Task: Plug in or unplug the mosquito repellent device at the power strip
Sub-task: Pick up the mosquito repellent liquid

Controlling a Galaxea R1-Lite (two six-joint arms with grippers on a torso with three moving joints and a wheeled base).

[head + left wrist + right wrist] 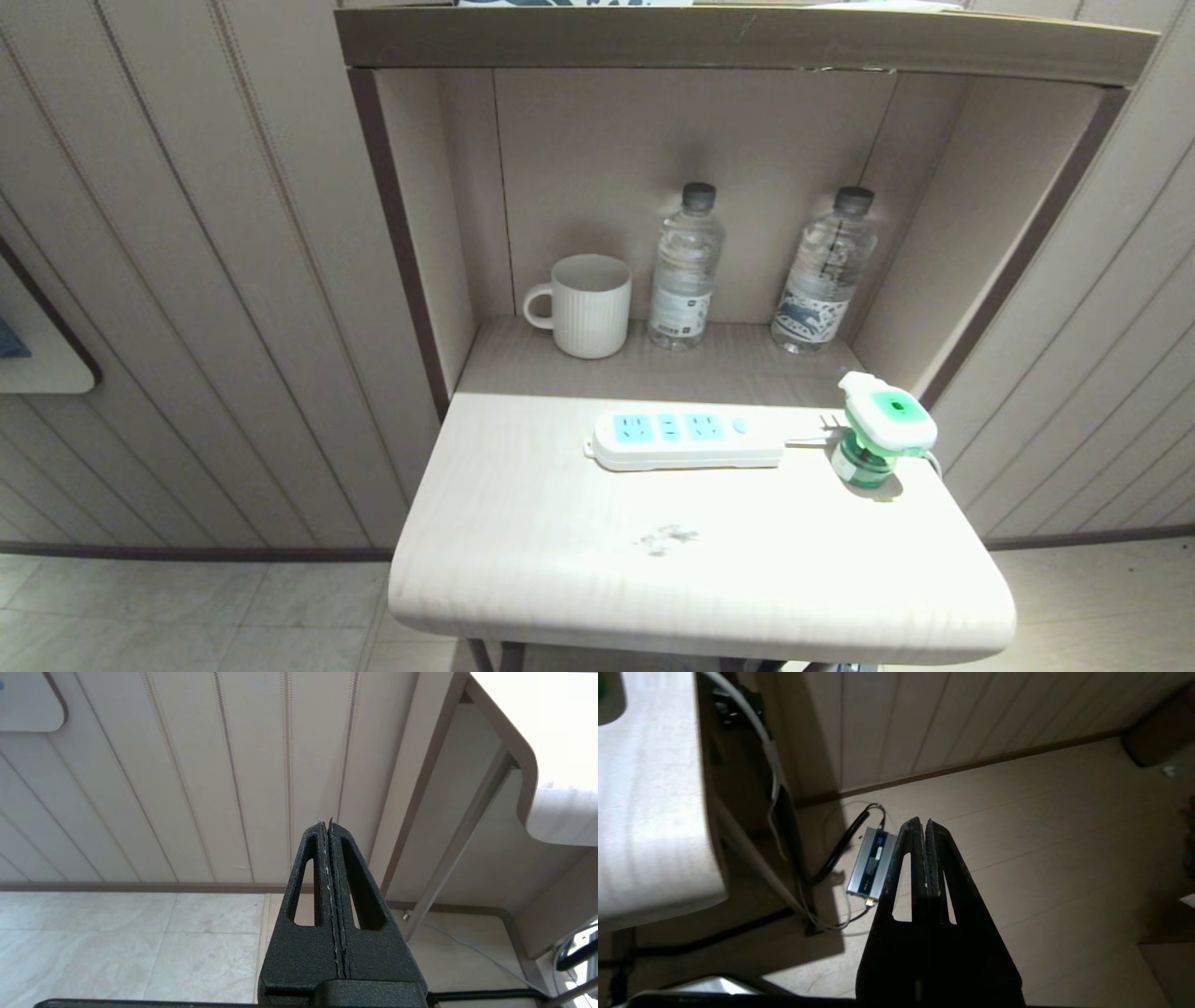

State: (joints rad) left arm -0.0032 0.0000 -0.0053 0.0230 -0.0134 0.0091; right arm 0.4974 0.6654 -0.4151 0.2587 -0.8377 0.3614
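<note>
White ribbed mug (588, 305) with unseen inside, two clear water bottles (686, 271) holding water, both grippers (327, 823) pressed together, empty.

Probably a hotel or home bedroom: panelled wall (215, 308), bedside table (560, 579), mug (588, 305) and water bottles (686, 271).

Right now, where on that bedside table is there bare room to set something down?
The widest bare patch is the front of the table, between the power strip and the front edge. The left side beside the strip is free too. The right rear corner is crowded by the mosquito repellent device; the niche holds a mug and two bottles.
</note>
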